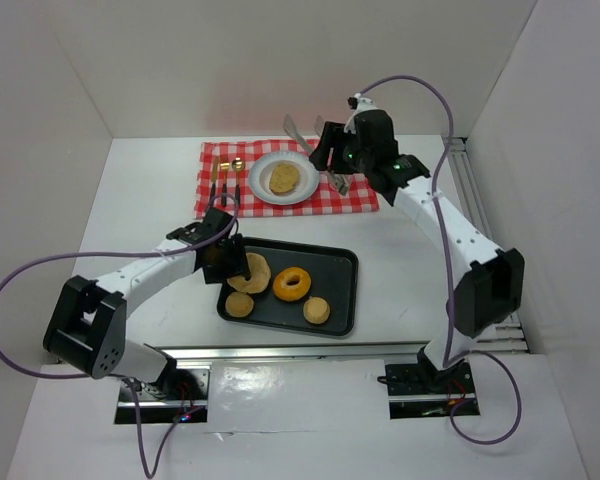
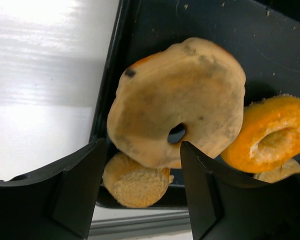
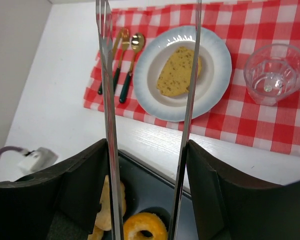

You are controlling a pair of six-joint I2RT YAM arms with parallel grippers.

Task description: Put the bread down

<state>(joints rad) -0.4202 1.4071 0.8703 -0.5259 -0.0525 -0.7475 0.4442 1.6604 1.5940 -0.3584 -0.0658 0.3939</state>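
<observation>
A seeded bread slice (image 1: 284,178) lies on a white plate (image 1: 260,166) on the red checked cloth; it also shows in the right wrist view (image 3: 177,71). My right gripper (image 1: 330,150) (image 3: 147,145) holds metal tongs (image 3: 106,75), which stand open and empty above the plate (image 3: 215,90). My left gripper (image 1: 225,262) (image 2: 142,150) is open at the left end of the black tray (image 1: 345,256), its fingers either side of the lower edge of a pale bagel (image 2: 180,95) (image 1: 257,270) that leans on a round bun (image 2: 132,182).
The tray also holds an orange doughnut (image 1: 292,284) (image 2: 270,135) and a second bun (image 1: 317,311). Gold cutlery (image 1: 225,180) (image 3: 122,65) lies left of the plate, and a clear glass (image 3: 269,75) stands to its right. White walls enclose the table.
</observation>
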